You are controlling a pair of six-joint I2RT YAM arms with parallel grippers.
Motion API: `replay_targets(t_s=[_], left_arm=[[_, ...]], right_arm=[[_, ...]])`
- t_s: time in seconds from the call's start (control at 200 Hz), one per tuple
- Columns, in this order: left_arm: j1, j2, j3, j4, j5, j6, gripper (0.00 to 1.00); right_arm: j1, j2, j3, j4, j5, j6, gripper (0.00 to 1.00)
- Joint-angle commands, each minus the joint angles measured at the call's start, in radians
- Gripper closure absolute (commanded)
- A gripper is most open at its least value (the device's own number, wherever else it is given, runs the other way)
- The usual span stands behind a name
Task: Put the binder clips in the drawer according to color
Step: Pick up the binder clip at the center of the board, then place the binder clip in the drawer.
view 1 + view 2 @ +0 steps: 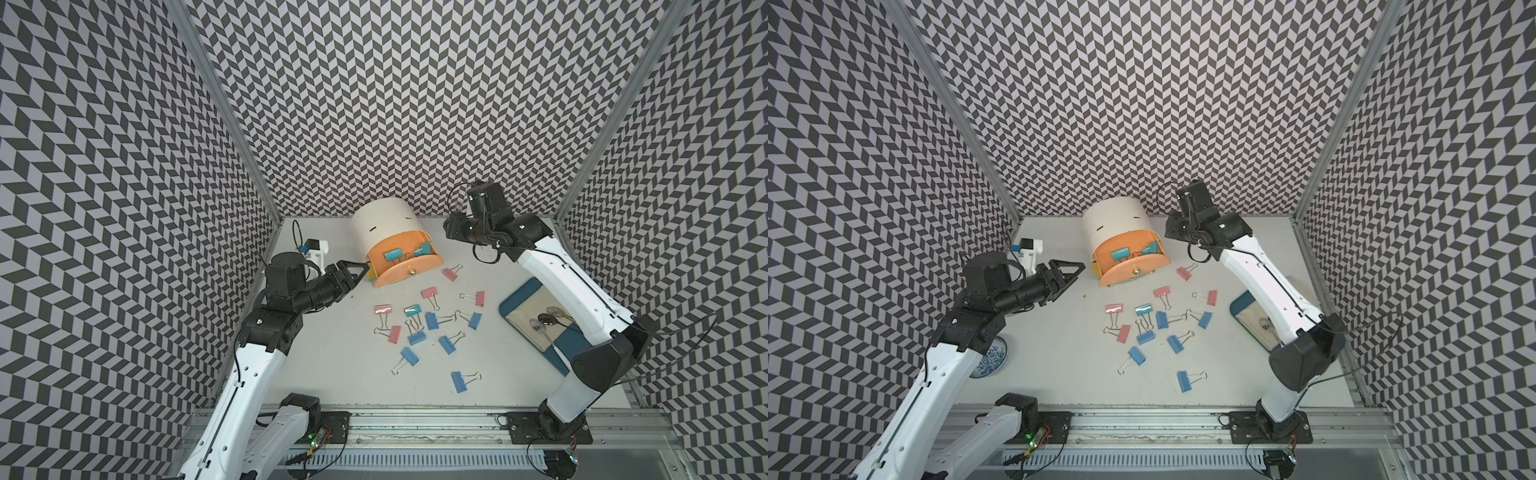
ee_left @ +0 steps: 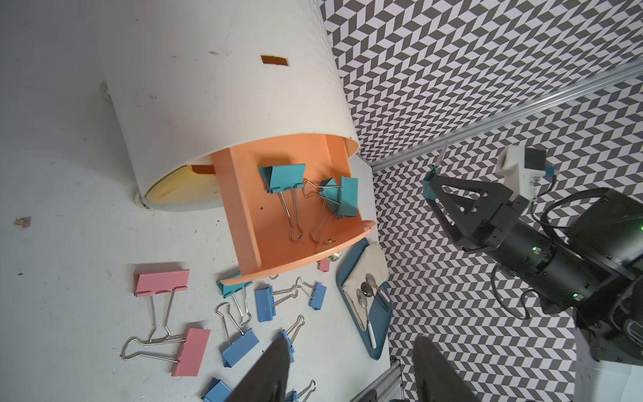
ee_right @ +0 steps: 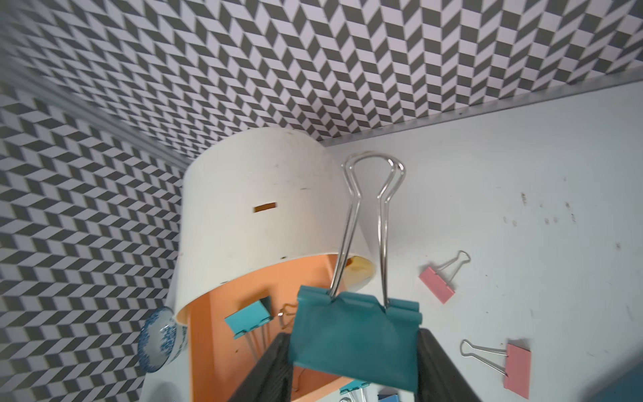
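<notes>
Carrying a teal binder clip (image 3: 355, 334) in the right gripper (image 3: 351, 363), jaws clamped across its body, wire handles pointing away, raised just right of the white cabinet (image 1: 386, 224) and not yet over the open orange drawer (image 1: 411, 268).

To finish well: bring it over the middle of the drawer floor, lower close above the clips inside, then release, avoiding a bounce over the low front or a snag on handles. Leave the left gripper (image 1: 356, 274) just beside the drawer's left end, jaws apart and empty; handy for steadying the cabinet if nudged.

Inside the drawer, teal only: a single clip (image 2: 282, 177) lying flat and a tangled clump (image 2: 342, 196), probably two, hard to count. Scattered on the table (image 1: 332, 374): pink clips (image 1: 383, 309), blue clips (image 1: 459, 381) and one more teal clip (image 1: 412, 310). Off right, a blue tray (image 1: 509, 305) with cloth and spoons.
</notes>
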Motion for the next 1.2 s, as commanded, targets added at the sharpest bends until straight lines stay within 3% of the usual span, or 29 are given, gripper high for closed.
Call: replay_targets(t_s=[0.0, 0.205, 0.456, 0.766, 1.197], left_arm=[[0.004, 0.016, 0.055, -0.018, 0.021, 0.031, 0.39], [0.005, 0.04, 0.061, -0.003, 0.032, 0.035, 0.39], [0.027, 0.066, 0.051, 0.027, 0.061, 0.034, 0.4], [0.087, 0.053, 0.032, 0.011, 0.084, 0.058, 0.4], [0.099, 0.037, 0.02, 0.003, 0.082, 0.058, 0.4]], right_arm=[[0.054, 0.053, 0.07, 0.016, -0.058, -0.047, 0.57], [0.173, 0.117, 0.152, 0.072, -0.072, -0.093, 0.57], [0.229, 0.203, 0.225, 0.075, -0.129, -0.126, 0.57], [0.234, 0.23, 0.217, 0.06, -0.086, -0.167, 0.54], [0.231, 0.203, 0.197, 0.052, -0.054, -0.178, 0.44]])
